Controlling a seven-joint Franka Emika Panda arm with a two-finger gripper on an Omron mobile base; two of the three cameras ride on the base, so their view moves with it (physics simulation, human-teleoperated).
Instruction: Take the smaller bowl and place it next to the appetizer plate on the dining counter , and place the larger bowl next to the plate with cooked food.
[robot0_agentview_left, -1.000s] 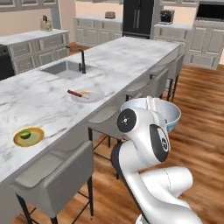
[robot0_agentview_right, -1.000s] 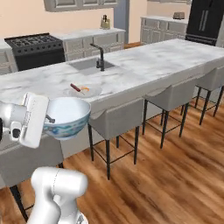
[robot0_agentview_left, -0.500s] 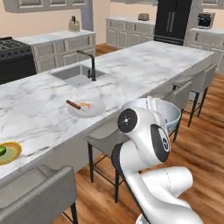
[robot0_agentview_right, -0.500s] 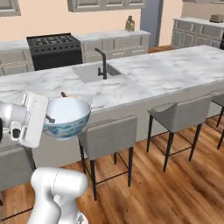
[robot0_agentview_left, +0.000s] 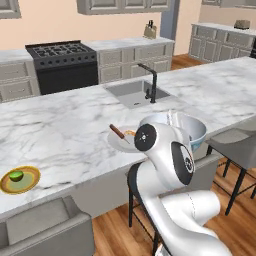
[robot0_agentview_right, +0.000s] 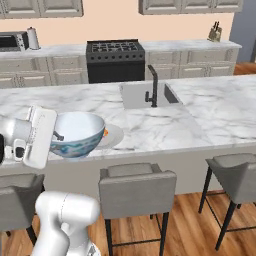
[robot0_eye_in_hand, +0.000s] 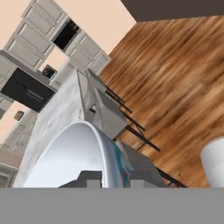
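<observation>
While our gripper (robot0_agentview_right: 59, 136) clamps the larger bowl (robot0_agentview_right: 76, 133) by its rim | we hold it above the table (robot0_agentview_right: 165, 125) edge

in the left base view the arm hides most of the larger bowl (robot0_agentview_left: 192, 131) and the right part of a white plate (robot0_agentview_left: 121, 140); what lies on that plate is too small to name. the yellow plate (robot0_agentview_left: 20, 180) carries a green piece too small to tell. in the right base view the bowl (robot0_agentview_right: 76, 133) covers the white plate's (robot0_agentview_right: 112, 135) left part, and the hand hides the gripper on the bowl's rim. in the hand view the grey band cuts off the bowl's (robot0_eye_in_hand: 83, 153) lower part.
</observation>
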